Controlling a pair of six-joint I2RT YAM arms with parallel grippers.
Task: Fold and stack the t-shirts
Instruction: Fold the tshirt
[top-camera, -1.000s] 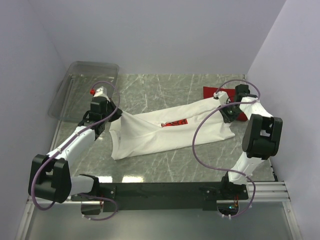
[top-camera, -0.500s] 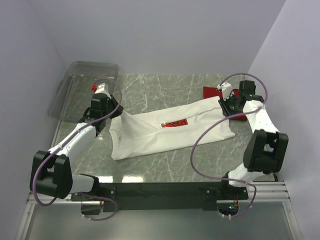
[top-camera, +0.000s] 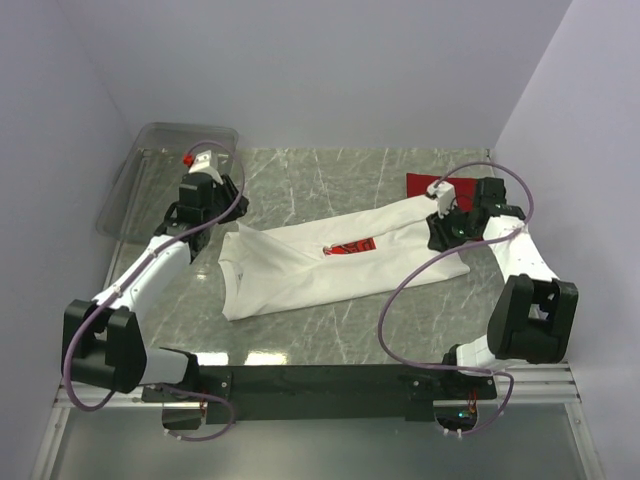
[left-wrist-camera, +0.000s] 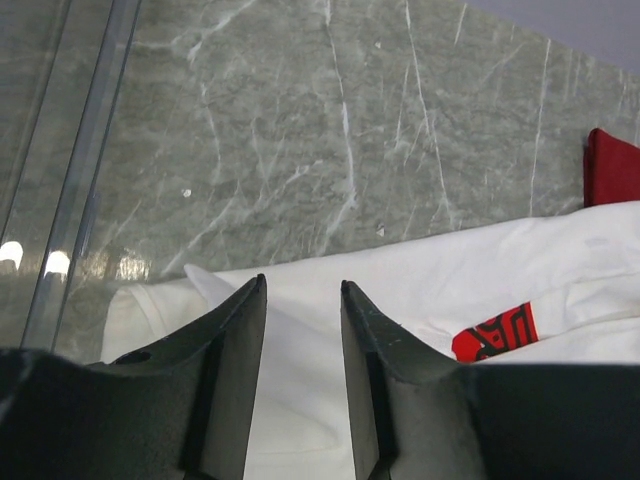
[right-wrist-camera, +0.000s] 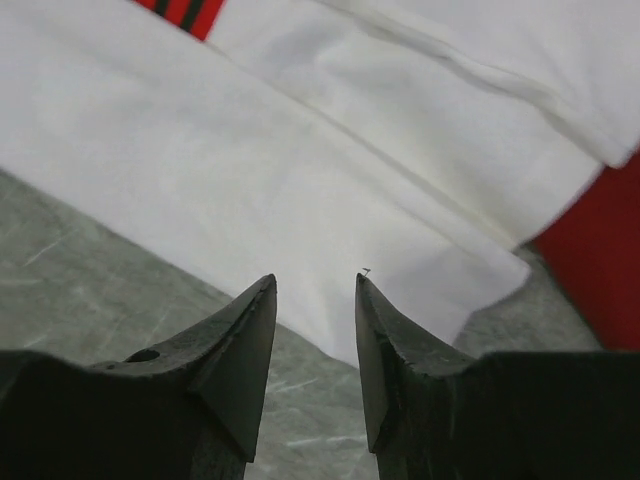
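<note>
The white t-shirt (top-camera: 320, 265) lies stretched at an angle across the marble table, its red chest graphic (top-camera: 350, 246) facing up. My left gripper (top-camera: 216, 214) hovers over the shirt's left end, open, with only cloth showing below the gap (left-wrist-camera: 300, 290). The right gripper (top-camera: 438, 232) is open over the shirt's right end, near a corner of the hem (right-wrist-camera: 315, 282). The red t-shirt (top-camera: 424, 183) lies at the back right, partly under the white one and partly hidden by my right arm. It also shows in both wrist views (left-wrist-camera: 612, 165) (right-wrist-camera: 595, 250).
A clear plastic bin (top-camera: 165, 150) stands at the back left corner; its rim (left-wrist-camera: 80, 170) shows in the left wrist view. Walls close in the left, back and right sides. Bare marble (top-camera: 330, 180) lies behind the shirt and in front of it.
Both grippers have opened. The left one let go of the shirt's left end, which dropped flat, and drew back. The right arm's elbow swung toward the front of the table.
</note>
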